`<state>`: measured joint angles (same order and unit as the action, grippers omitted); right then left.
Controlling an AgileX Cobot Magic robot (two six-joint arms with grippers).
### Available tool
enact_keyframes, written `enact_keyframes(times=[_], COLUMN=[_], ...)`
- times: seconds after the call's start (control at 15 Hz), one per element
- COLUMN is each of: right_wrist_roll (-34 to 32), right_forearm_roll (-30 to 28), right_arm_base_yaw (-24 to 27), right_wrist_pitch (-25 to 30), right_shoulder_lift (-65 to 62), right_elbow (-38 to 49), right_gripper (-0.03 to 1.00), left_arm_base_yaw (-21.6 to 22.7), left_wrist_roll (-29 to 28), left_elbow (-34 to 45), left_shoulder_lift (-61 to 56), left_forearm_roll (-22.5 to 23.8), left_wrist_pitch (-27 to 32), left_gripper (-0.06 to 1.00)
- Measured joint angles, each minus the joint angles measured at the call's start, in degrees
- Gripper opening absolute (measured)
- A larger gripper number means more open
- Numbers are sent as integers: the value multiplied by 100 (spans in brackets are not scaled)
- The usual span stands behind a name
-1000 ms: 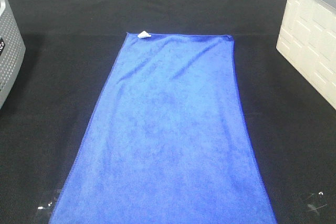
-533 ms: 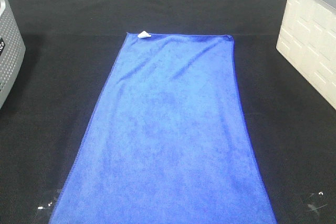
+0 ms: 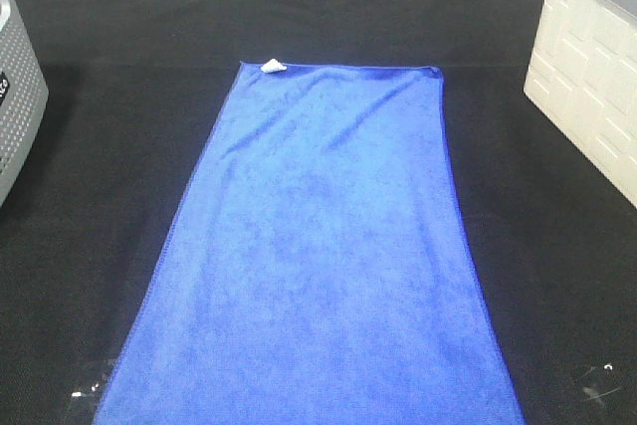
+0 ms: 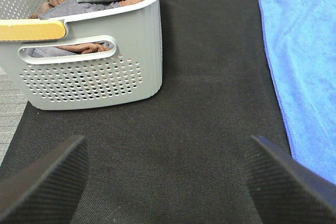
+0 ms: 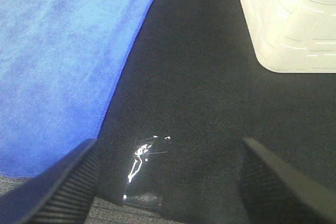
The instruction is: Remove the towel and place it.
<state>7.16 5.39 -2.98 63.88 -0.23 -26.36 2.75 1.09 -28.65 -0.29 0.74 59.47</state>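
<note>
Left end effector near clothes-filled basket

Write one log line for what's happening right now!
towel: flat on black cloth, untouched | left hand: open, empty | right hand: open, empty

Black cloth covers the table; grey carpet below.

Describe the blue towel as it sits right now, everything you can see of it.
The towel is a royal-blue plush rectangle with stitched edges, spread flat and nearly smooth on the black table cover. A small white tag sits at its far left corner. Its near end runs out of view. Nothing rests on it, and neither gripper touches it.
</note>
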Motion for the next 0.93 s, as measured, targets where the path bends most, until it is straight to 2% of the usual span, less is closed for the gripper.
enact_keyframes(times=[0.93], right_wrist_roll=[0], right_forearm_roll=[0], right_arm_base_yaw=[0], right_wrist_pitch=[0], right_shoulder_lift=[0], right_elbow=[0], right_gripper=[70], left_arm_base_yaw=[0], left_wrist_roll=[0], left_elbow=[0], left_shoulder_lift=[0], left_forearm_roll=[0], left_wrist_pitch=[0], left_gripper=[76])
